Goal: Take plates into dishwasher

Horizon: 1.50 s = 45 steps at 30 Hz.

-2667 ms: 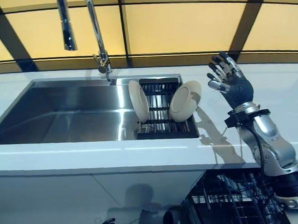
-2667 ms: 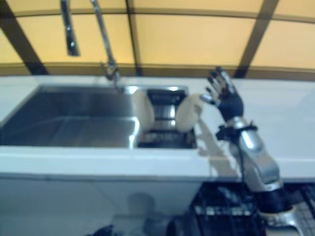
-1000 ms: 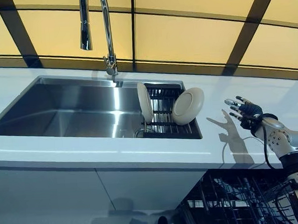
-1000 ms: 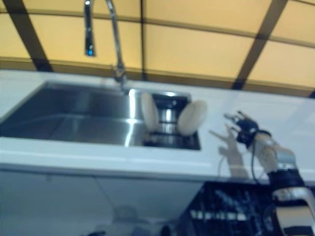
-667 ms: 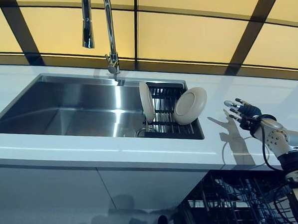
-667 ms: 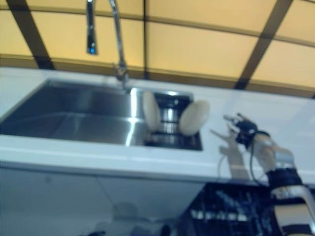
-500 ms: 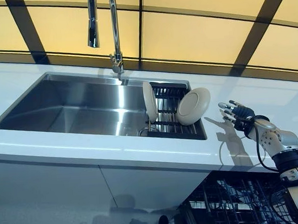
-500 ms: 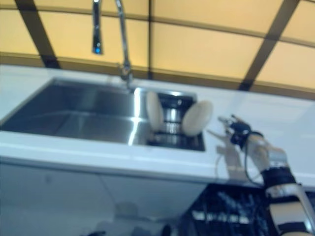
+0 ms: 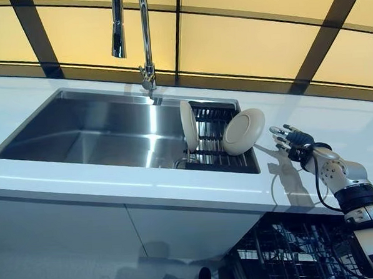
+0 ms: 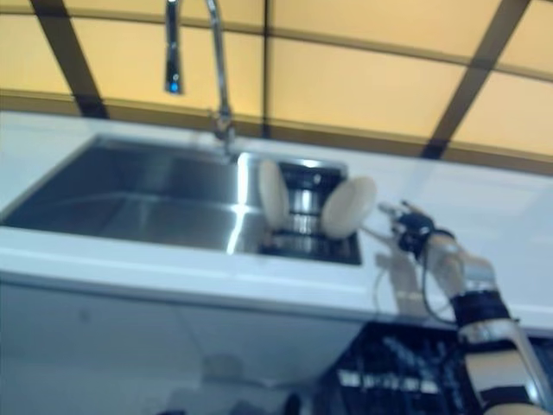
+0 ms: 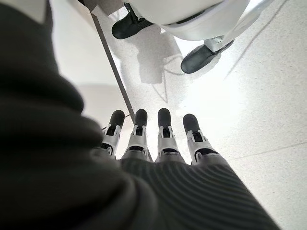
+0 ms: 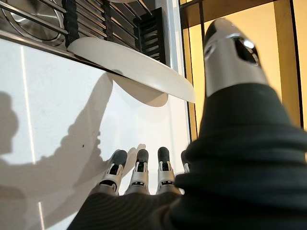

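Observation:
Two cream plates stand in a black rack (image 9: 215, 141) at the right end of the steel sink (image 9: 92, 129). One plate (image 9: 188, 125) is upright; the other plate (image 9: 243, 131) leans right, over the sink's edge. My right hand (image 9: 293, 141) hovers low over the white counter just right of the leaning plate, open with fingers straight and pointing at it, a small gap between them. The right wrist view shows that plate's rim (image 12: 129, 64) past my fingers (image 12: 139, 167). My left hand (image 11: 158, 139) shows in its wrist view and at the bottom edge of the left eye view, open, hanging over the floor.
A tall chrome faucet (image 9: 145, 35) rises behind the sink. The white counter (image 9: 335, 119) runs right of the rack. Below its front edge at the right, an open dishwasher's dark wire rack (image 9: 286, 253) shows. Yellow wall panels stand behind.
My right hand has come down from a raised, spread pose to just above the counter and crept left toward the leaning plate. The camera has also shifted.

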Tool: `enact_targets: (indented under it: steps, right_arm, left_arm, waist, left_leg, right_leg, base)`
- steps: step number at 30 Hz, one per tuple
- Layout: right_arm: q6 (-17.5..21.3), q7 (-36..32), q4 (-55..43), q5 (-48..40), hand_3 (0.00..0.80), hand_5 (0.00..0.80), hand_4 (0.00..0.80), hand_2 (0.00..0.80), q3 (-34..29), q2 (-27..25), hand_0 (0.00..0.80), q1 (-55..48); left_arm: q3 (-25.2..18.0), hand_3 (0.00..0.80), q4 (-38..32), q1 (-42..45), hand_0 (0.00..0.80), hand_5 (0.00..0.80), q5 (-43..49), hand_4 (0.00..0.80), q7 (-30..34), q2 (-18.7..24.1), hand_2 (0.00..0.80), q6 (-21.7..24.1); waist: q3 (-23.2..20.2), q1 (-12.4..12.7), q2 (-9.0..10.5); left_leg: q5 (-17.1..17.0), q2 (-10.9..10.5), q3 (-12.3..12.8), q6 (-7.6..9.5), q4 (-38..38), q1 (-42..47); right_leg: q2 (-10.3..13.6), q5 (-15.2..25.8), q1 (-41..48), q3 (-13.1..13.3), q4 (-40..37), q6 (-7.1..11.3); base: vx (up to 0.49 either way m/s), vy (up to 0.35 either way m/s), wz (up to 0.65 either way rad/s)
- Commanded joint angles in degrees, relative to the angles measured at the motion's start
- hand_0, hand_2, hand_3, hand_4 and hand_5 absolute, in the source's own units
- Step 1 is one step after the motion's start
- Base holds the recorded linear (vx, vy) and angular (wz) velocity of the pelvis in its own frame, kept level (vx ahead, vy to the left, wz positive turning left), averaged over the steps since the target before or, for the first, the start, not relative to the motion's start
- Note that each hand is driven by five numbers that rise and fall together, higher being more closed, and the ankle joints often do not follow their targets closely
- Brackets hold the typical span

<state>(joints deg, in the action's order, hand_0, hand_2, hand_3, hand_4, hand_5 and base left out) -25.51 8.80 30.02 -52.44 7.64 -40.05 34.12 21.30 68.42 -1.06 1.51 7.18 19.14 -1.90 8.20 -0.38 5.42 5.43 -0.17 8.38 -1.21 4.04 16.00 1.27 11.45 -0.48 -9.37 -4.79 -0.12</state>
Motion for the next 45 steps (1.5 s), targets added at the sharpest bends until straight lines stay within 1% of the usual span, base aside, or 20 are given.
enact_targets:
  steps: [1, 9, 18, 22, 29, 36, 45]
  right_arm:
    - [2.05, 0.48, 2.62, -1.61, 0.000, 0.000, 0.000, 0.000, 1.74, 2.78, 0.000, 7.69]
    - [2.08, 1.96, 3.11, -1.32, 0.000, 0.000, 0.000, 0.000, 2.25, 4.06, 0.000, 7.87]
    - [3.20, 5.04, 5.62, -1.67, 0.000, 0.000, 0.000, 0.000, 2.56, 4.87, 0.000, 10.08]
    - [3.11, 5.33, 6.34, -1.73, 0.000, 0.000, 0.000, 0.000, 2.54, 4.88, 0.000, 10.45]
    - [3.17, 5.80, 7.59, -2.06, 0.000, 0.000, 0.000, 0.000, 2.43, 5.10, 0.000, 11.06]
    - [4.21, 5.85, 9.08, -1.87, 0.000, 0.000, 0.000, 0.000, 2.19, 5.12, 0.000, 12.18]
    - [4.95, 6.52, 9.29, -2.68, 0.000, 0.000, 0.000, 0.000, 2.33, 4.92, 0.000, 13.27]
  left_arm:
    - [3.50, 0.000, -1.35, -1.93, 0.000, 0.000, 0.83, 0.000, 0.27, 0.59, 0.000, 0.29]
    - [3.57, 0.000, -0.77, -1.86, 0.000, 0.000, 0.76, 0.000, 0.17, 0.55, 0.000, 0.42]
    - [4.23, 0.000, -1.33, -1.85, 0.000, 0.000, 0.53, 0.000, 0.38, 0.74, 0.000, 0.59]
    - [4.44, 0.000, -1.32, -1.86, 0.000, 0.000, 0.62, 0.000, 0.38, 0.73, 0.000, 0.95]
    - [5.01, 0.000, -2.30, -2.15, 0.000, 0.000, 0.39, 0.000, 0.28, 0.79, 0.000, 0.26]
    - [5.49, 0.000, -2.63, -2.92, 0.000, 0.000, 0.04, 0.000, 0.25, 1.14, 0.000, -0.16]
    - [5.62, 0.000, -2.95, -3.38, 0.000, 0.000, -0.69, 0.000, -0.10, 1.21, 0.000, 0.37]
  waist:
    - [0.33, 2.48, -1.47]
    - [0.85, 2.87, -1.63]
    - [1.80, 3.73, -1.84]
    - [2.19, 3.91, -1.83]
    - [2.92, 4.34, -1.74]
    - [3.94, 4.79, -1.84]
    - [5.12, 5.02, -1.93]
  left_leg:
    - [1.29, -3.96, 1.20, 7.52, 0.35, -4.96]
    - [1.22, -3.99, 0.53, 7.51, 0.48, -4.75]
    - [1.14, -4.01, -0.31, 7.42, 0.46, -4.94]
    - [1.09, -3.97, -0.54, 7.44, 0.40, -5.00]
    - [1.24, -3.86, -1.02, 7.51, -0.18, -5.25]
    - [1.25, -3.58, -1.48, 7.38, -0.71, -5.87]
    - [1.25, -3.13, -1.61, 6.97, -1.34, -6.92]
  right_leg:
    - [-0.02, -7.99, -0.71, -3.49, 6.66, 6.48]
    - [0.15, -8.14, -0.91, -4.10, 7.02, 6.50]
    - [0.28, -8.39, -1.17, -4.86, 7.19, 6.46]
    - [0.31, -8.43, -1.35, -5.03, 7.41, 6.46]
    - [0.51, -8.41, -1.86, -5.48, 8.08, 6.59]
    - [0.55, -9.07, -2.31, -5.98, 8.52, 6.30]
    - [0.49, -10.29, -2.89, -6.41, 9.25, 5.69]
  base:
    - [-0.003, -0.013, 0.06]
    - [0.000, -0.004, 0.01]
    - [0.006, -0.005, 0.03]
    - [0.026, -0.015, 0.11]
    - [0.044, -0.026, 0.04]
    - [0.049, -0.042, 0.05]
    - [0.035, -0.040, 0.04]
